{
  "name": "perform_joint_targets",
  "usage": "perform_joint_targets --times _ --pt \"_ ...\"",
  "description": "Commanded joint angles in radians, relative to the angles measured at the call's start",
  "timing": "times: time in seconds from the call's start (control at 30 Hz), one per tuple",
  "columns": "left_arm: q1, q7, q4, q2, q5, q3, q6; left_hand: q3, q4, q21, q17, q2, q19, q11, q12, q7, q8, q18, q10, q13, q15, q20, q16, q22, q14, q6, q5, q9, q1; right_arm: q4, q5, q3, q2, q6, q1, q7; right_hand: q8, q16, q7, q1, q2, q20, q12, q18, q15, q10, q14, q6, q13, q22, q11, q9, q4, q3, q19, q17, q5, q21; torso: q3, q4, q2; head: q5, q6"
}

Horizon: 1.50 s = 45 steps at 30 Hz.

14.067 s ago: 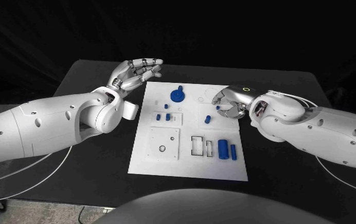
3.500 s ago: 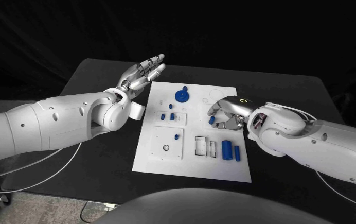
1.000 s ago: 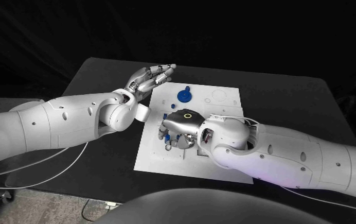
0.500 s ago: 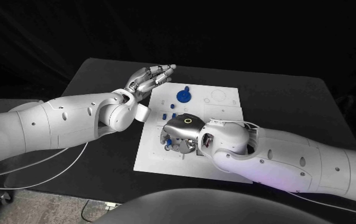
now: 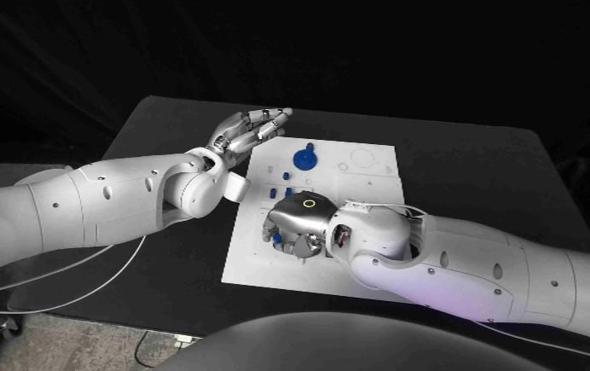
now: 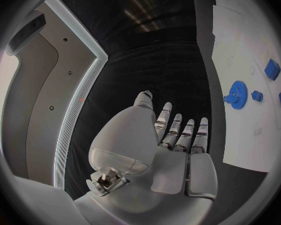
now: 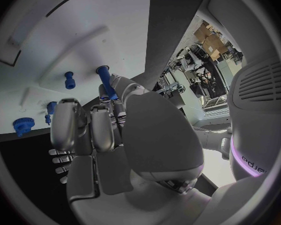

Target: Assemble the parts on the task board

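Blue peg point(image 7: 107, 81) pinched in my right hand point(image 5: 299, 228) fingertips, low over the task board point(image 5: 369, 185) at the round hole in its square plate: insertion step, I judge. Next comes letting go. Left hand point(image 5: 250, 128) hovers flat, fingers together, empty.

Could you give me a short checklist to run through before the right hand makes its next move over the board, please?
1. Right hand holds a part: ok, the right wrist view shows a blue peg pinched in its fingers.
2. Peg's tip in its target hole: ok, the right wrist view shows it there.
3. Left hand out of the way: ok, flat and open at the far left corner of the task board.
4. Blue gear undisturbed: ok, seated at the far end of the board.
5. Board lies flat on the table: ok.
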Motion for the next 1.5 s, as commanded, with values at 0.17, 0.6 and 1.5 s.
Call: perform_joint_targets --times 0.17,0.6,1.5 --pt "0.0 0.003 0.003 0.002 0.003 0.001 0.022 0.0 0.001 0.005 0.002 0.0 0.005 0.004 0.008 0.003 0.007 -0.008 0.007 0.002 0.001 -0.001 0.008 -0.001 0.008 0.017 0.003 0.002 0.012 -0.022 -0.017 -0.001 0.012 -0.008 -0.01 0.006 -0.009 -0.007 0.006 -0.007 -0.005 -0.001 -0.012 0.002 -0.001 0.064 -0.001 -0.003 0.005 0.169 -0.061 0.0 -0.006 0.003 0.002 -0.005 -0.014 -0.002 -0.0007 0.0004 0.0 0.0 0.0" --pt "0.001 -0.001 0.002 0.001 0.003 0.001 0.026 -0.001 0.001 0.006 0.002 0.002 0.006 0.008 0.011 0.006 0.011 -0.009 0.009 0.002 -0.002 -0.001 0.009 -0.001 0.01 0.029 0.003 0.004 0.01 -0.029 -0.018 -0.001 0.011 -0.015 -0.021 0.007 -0.031 -0.012 0.016 -0.027 -0.014 0.005 -0.037 0.004 0.008 0.039 -0.005 -0.026 0.0 0.166 -0.049 -0.005 0.001 0.001 -0.005 -0.012 -0.042 -0.014 0.0004 -0.0012 0.0 0.003 0.0" --pt "0.0 -0.016 -0.005 -0.001 0.003 0.001 0.033 -0.001 0.002 0.006 0.002 0.005 0.009 0.012 0.012 0.01 0.013 -0.009 0.01 0.002 -0.003 -0.001 0.011 -0.001 0.011 0.032 0.003 0.004 0.009 0.203 0.328 0.005 -0.286 -0.196 0.143 0.019 -0.036 -0.028 0.045 -0.051 -0.017 0.043 0.109 0.021 0.04 -0.168 -0.045 -0.22 0.097 0.145 -0.016 -0.052 0.121 -0.211 -0.049 -0.053 -0.089 -0.109 -0.0021 -0.0037 -0.001 0.001 0.0"
